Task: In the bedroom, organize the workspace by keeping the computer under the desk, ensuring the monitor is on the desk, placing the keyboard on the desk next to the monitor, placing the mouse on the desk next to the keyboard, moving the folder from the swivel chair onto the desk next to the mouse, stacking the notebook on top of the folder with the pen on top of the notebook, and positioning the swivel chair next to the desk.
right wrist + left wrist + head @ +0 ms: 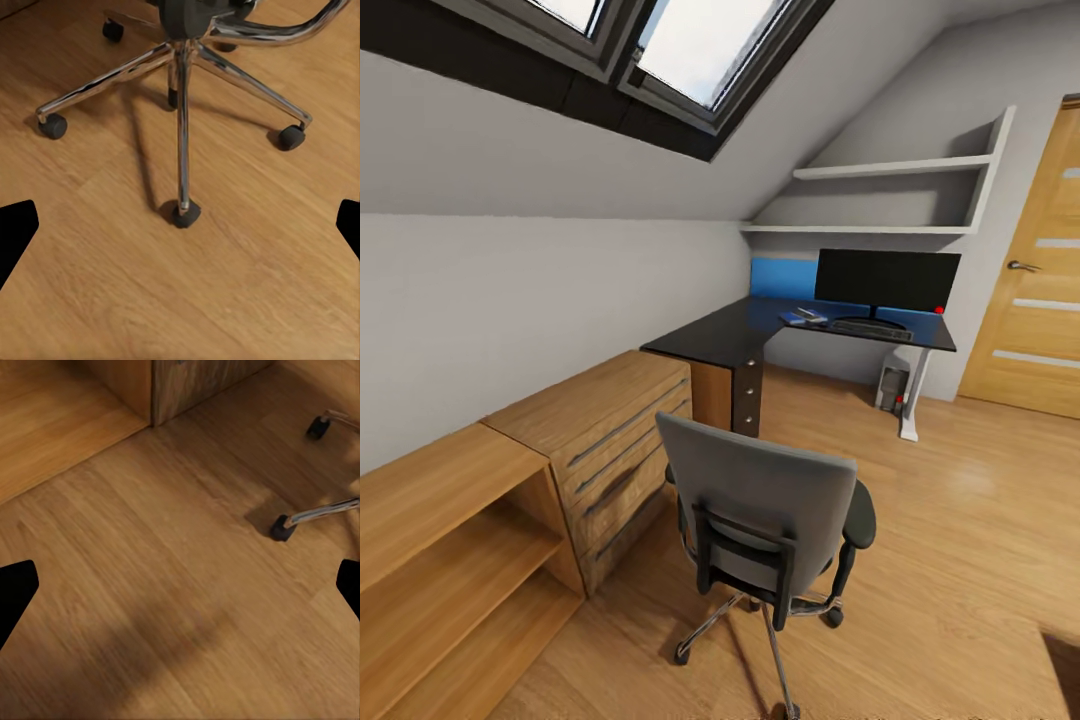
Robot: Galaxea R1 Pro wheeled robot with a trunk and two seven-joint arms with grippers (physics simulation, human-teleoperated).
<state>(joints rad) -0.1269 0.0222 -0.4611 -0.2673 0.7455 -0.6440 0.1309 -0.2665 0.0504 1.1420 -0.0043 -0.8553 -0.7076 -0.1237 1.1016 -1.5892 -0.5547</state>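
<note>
Apparently the robot is at the last step, since the grey upholstered swivel chair (765, 510) stands well apart from the long black L-shaped desk (750, 335), and both claws, the left (180, 592) and the right (180, 232), spread wide and empty, must next take its back.

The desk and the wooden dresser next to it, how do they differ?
The desk has a glossy black top and carries the monitor; the dresser is light wood with nothing visible on top. The desk's narrow drawer column has small round knobs; the dresser's wide drawers have long bar handles. The desk stands taller than the dresser. Both sit against the same pale wall.
</note>
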